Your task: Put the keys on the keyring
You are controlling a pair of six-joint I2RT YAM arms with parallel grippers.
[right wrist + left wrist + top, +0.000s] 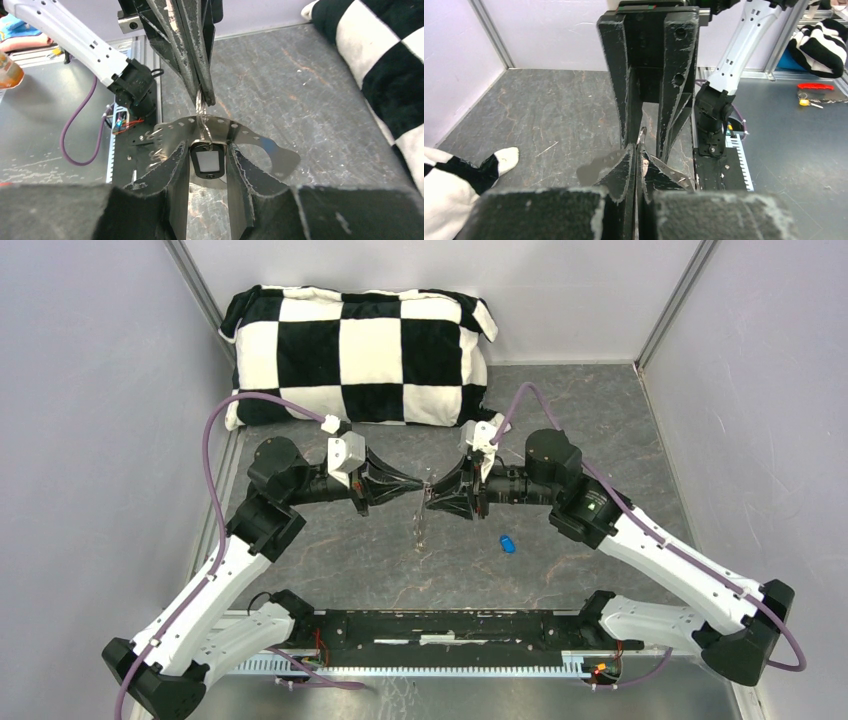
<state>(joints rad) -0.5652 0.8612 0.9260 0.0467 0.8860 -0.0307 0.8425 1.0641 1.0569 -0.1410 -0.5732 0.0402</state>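
My two grippers meet tip to tip above the middle of the table. The left gripper (416, 485) is shut on the thin silvery keyring (201, 111); in the left wrist view (639, 152) the wire (641, 136) pokes out past its closed tips. The black key with a pale centre (207, 160) hangs at the ring and sits between the fingers of my right gripper (207, 152), which close on its sides. Part of the ring dangles below the tips (420, 528). The blue key (508, 543) lies on the table to the right, under the right arm.
A black-and-white checked cushion (360, 355) lies along the back wall, just behind both wrists. Grey walls close the left and right sides. The black base rail (450, 630) runs along the near edge.
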